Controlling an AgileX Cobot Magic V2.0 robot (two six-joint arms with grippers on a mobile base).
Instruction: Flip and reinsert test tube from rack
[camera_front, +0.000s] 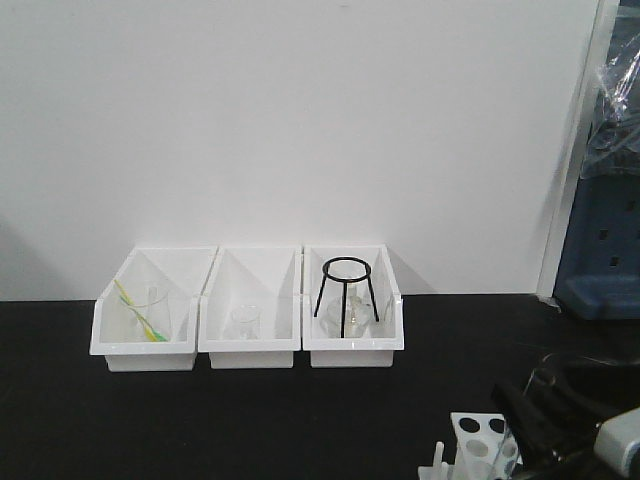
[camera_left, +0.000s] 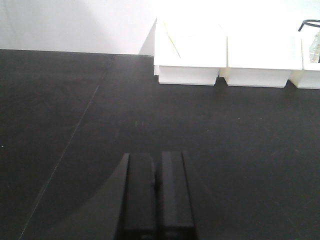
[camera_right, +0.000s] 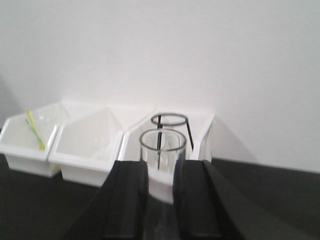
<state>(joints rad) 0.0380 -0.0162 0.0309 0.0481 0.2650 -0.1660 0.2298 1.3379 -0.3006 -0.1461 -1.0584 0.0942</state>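
Observation:
The test tube (camera_right: 162, 150) is a clear glass tube with a round rim, standing upright between the pads of my right gripper (camera_right: 161, 167), which is shut on it. In the front view the white rack (camera_front: 478, 440), with round holes and pegs, sits at the bottom right edge. My right arm (camera_front: 560, 415) hangs right beside and over it, and I cannot make out the tube there. My left gripper (camera_left: 157, 161) is shut and empty, low over bare black table, far from the rack.
Three white bins (camera_front: 250, 345) stand in a row against the back wall. The left one holds a beaker with a yellow-green stick (camera_front: 140, 312), the middle one a small beaker (camera_front: 245, 322), the right one a black ring stand (camera_front: 347, 292). Blue equipment (camera_front: 600, 260) stands at far right.

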